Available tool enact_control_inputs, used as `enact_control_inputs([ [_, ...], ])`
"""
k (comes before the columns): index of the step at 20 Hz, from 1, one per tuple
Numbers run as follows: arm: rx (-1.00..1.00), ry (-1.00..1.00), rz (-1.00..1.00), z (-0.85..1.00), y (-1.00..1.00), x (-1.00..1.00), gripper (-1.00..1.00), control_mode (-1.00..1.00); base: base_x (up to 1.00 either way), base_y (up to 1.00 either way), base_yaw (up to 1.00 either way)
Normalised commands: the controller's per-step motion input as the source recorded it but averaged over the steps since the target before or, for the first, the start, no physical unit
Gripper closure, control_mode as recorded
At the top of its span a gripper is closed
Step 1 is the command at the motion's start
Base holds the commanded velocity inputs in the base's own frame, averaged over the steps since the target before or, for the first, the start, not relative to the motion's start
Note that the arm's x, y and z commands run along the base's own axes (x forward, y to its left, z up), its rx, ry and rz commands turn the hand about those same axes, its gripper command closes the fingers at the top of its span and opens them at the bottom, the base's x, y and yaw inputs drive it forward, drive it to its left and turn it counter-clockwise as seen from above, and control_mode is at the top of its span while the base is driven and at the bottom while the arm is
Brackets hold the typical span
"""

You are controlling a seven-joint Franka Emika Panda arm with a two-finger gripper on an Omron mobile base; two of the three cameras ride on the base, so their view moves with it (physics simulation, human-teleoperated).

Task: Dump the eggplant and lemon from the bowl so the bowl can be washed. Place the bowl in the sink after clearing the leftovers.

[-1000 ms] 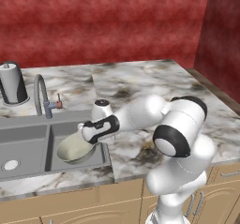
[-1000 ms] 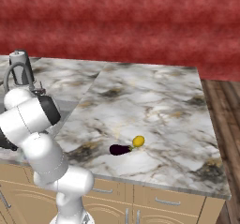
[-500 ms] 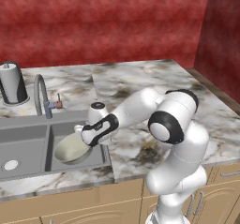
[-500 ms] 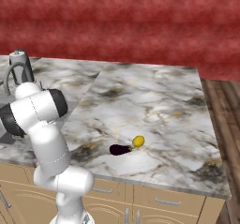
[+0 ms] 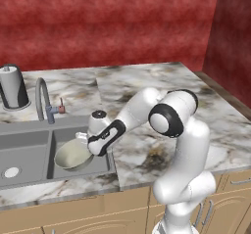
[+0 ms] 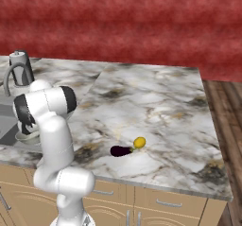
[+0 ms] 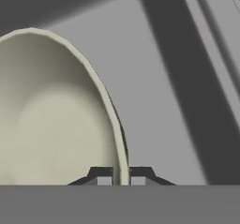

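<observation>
Over the sink's right basin, gripper (image 7: 121,177) clamped on the bowl's rim, one dark fingertip (image 7: 101,174) on each side of the thin edge; bowl (image 5: 72,155) pale, smooth and bare inside, hanging tilted within that basin, seen edge-on from the hand with grey basin floor beyond; seen past the arm from the right too, a pale sliver (image 6: 27,136) low by the elbow; sink (image 5: 29,139) grey, two basins, a round white drain (image 5: 11,172) in the left one; curved faucet (image 5: 43,101) rising just behind the divider between the basins, a small red-tipped handle (image 5: 61,108) beside it; grey paper towel roll on a dark holder (image 5: 13,86) standing on the counter behind the sink's left basin; marble counter (image 6: 156,107) stretching well to the right of the sink; eggplant (image 6: 121,150) lying on that counter far from the sink, near the front edge, dark and oblong; lemon (image 6: 139,142) touching or just beside the eggplant's stem end, on the side away from the sink; red wall (image 5: 108,22) behind the counter; wooden cabinet drawers (image 6: 160,204) below.
</observation>
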Motion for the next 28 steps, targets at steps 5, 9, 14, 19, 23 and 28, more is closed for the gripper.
enact_control_inputs([
  [5, 0.00, 0.02, -0.04, -0.22, 0.02, 0.20, 1.00, -1.00, 0.00, 0.00, 0.00],
  [9, -0.02, 0.01, -0.04, -0.26, 0.06, 0.14, 1.00, -1.00, 0.00, 0.00, 0.00],
  [14, 0.00, 0.01, 0.00, 0.00, 0.01, 0.01, -1.00, -1.00, 0.00, 0.00, 0.00],
  [19, 0.00, -0.03, 0.00, 0.29, 0.00, -0.07, -1.00, -1.00, 0.00, 0.00, 0.00],
  [23, 0.00, -0.12, 0.00, 0.90, 0.11, -0.05, -1.00, -1.00, 0.00, 0.00, 0.00],
  [28, 0.00, -0.09, -0.02, 1.00, -0.05, -0.37, -1.00, -1.00, 0.00, 0.00, 0.00],
])
